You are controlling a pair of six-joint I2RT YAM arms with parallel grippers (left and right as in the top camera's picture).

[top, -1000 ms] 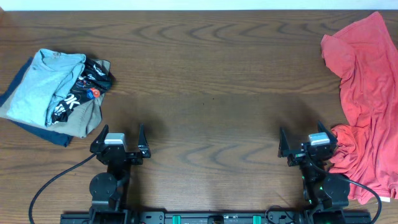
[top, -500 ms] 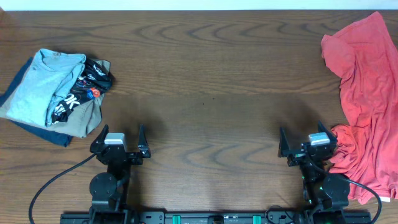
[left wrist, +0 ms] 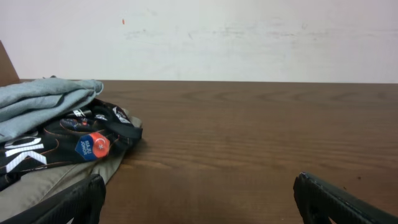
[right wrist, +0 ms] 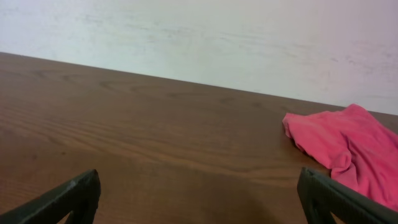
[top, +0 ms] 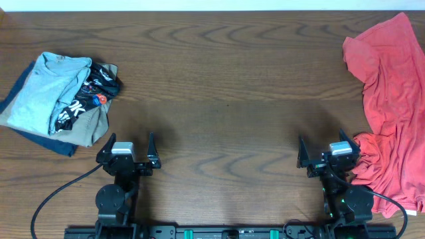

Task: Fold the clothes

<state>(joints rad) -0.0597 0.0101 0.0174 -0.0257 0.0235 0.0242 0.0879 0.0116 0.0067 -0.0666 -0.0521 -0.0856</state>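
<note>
The dark brown wooden worktop (top: 226,79) had a smooth, faintly sheened surface with bold grain. The coral-red short-sleeved T-shirt (top: 392,86) was soft, matt, crumpled cloth, as was the light blue-grey folded shirt (top: 40,93), while the black garment with white print (top: 93,89) looked slicker. The left pincer (top: 131,141) and right pincer (top: 321,149) were matt black and plastic-looking.

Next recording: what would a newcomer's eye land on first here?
The coral-red T-shirt, lying crumpled and unfolded at the right edge of the table, is the brightest thing. At the far left, a light blue-grey shirt lies partly over a black printed garment. The left gripper and right gripper rest open and empty at the near edge.
</note>
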